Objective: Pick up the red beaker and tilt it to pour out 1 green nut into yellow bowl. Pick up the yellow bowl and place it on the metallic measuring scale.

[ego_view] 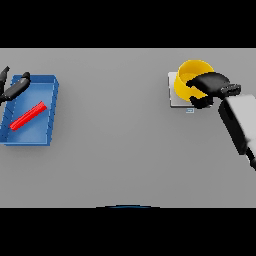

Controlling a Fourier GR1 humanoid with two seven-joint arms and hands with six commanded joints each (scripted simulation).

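Right hand (207, 86), dark, at two o'clock on the grey desk (120, 150): fingers and thumb curled round the near rim of the round yellow bowl (192, 72), holding it. Bowl seated on the flat metallic measuring scale (174, 95), a pale square plate showing at the bowl's seven o'clock side. Judged rigid, light and smooth-walled; rim pinch adequate, slip possible if grip loosens early. Placement step judged near complete, release outstanding.

Left hand (14, 87) at ten o'clock, over the far corner of the shallow blue rectangular tray (52, 100); fingers relaxed, holding nothing. Slim red beaker (28, 115) lying on its side inside the tray, slanted, apart from that hand.

Not verifiable: green nut, bowl interior partly masked by right hand. Scale's display, a small mark at its six o'clock edge, illegible. Left hand partly cut off at frame edge.
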